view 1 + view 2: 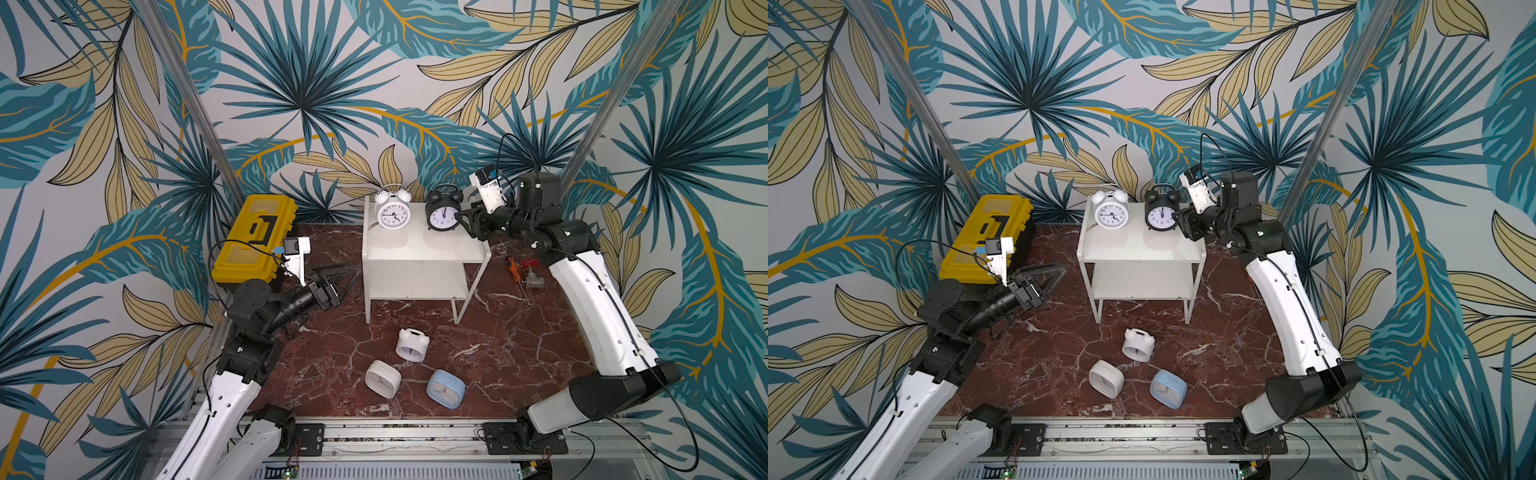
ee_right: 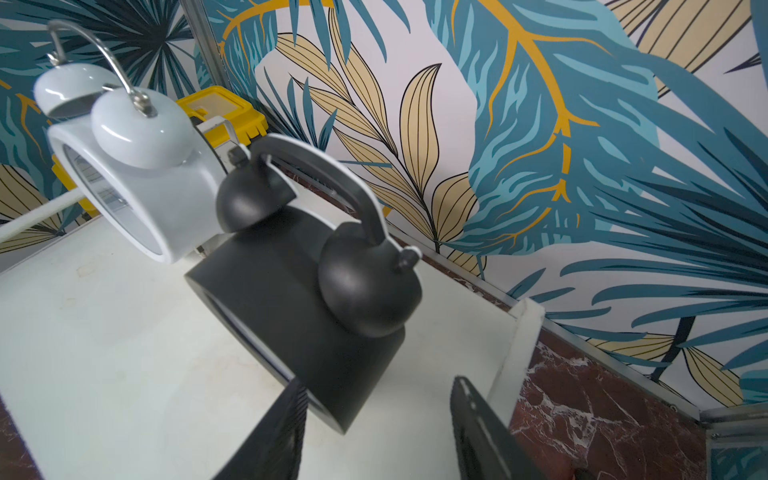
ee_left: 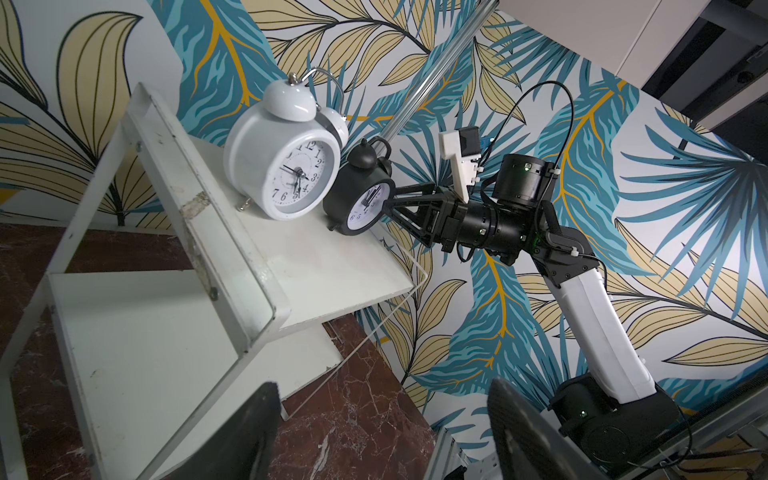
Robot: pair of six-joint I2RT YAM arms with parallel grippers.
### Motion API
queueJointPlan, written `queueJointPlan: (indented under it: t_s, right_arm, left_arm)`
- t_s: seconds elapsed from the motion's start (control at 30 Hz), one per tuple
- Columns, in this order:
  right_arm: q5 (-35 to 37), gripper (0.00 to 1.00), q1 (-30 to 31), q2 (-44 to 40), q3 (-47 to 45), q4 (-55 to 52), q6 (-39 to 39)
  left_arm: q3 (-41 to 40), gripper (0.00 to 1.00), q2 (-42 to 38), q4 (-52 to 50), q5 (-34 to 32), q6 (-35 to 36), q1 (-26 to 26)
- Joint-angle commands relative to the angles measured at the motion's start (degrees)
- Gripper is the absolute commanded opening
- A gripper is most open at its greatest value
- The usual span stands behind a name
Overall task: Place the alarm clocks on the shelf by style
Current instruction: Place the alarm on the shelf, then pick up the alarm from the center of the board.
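Observation:
On the top board of the white shelf (image 1: 419,249) a white twin-bell clock (image 1: 392,210) and a black twin-bell clock (image 1: 443,212) stand upright side by side. My right gripper (image 1: 461,218) is at the black clock's right side. In the right wrist view its jaws (image 2: 380,382) are open around the black clock's (image 2: 299,291) lower edge, one finger touching it, the other apart. A second white twin-bell clock (image 1: 411,344), a white square clock (image 1: 382,377) and a light blue one (image 1: 445,388) lie on the floor in front. My left gripper (image 1: 355,272) hangs open and empty left of the shelf.
A yellow-and-black toolbox (image 1: 253,243) sits at the back left, close behind my left arm. An orange-handled tool and a red-wheeled valve (image 1: 525,272) lie on the marble floor right of the shelf. The shelf's lower board (image 1: 415,280) holds nothing.

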Motion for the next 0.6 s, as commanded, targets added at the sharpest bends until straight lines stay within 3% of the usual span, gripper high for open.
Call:
queueJointPlan:
  t_s: [0.0, 0.13, 0.3, 0.43, 0.57]
  right_arm:
    - [0.83, 0.58, 0.25, -3.73, -0.71, -1.71, 2.17]
    - [-1.25, 0.6, 4.11, -10.3, -5.44, -3.8, 4.98]
    - [5.96, 0.6, 21.51, -21.07, -20.95, -6.01, 10.4]
    - [13.49, 0.57, 33.28, -27.41, -40.88, 2.13, 21.97]
    - [19.89, 0.55, 37.62, -28.64, -53.76, 13.05, 30.02]
  left_arm:
    - [-1.34, 0.81, -1.29, 0.45, 0.11, 0.4, 0.46]
    - [-1.34, 0.83, -1.55, -1.69, -0.98, 1.32, 0.46]
    - [-2.99, 0.81, -1.0, -5.07, -1.9, 2.33, 0.42]
    - [-4.62, 0.79, -0.11, -9.08, -2.42, 4.07, 0.34]
    - [-6.92, 0.76, 0.09, -11.15, -2.91, 4.0, 0.34]
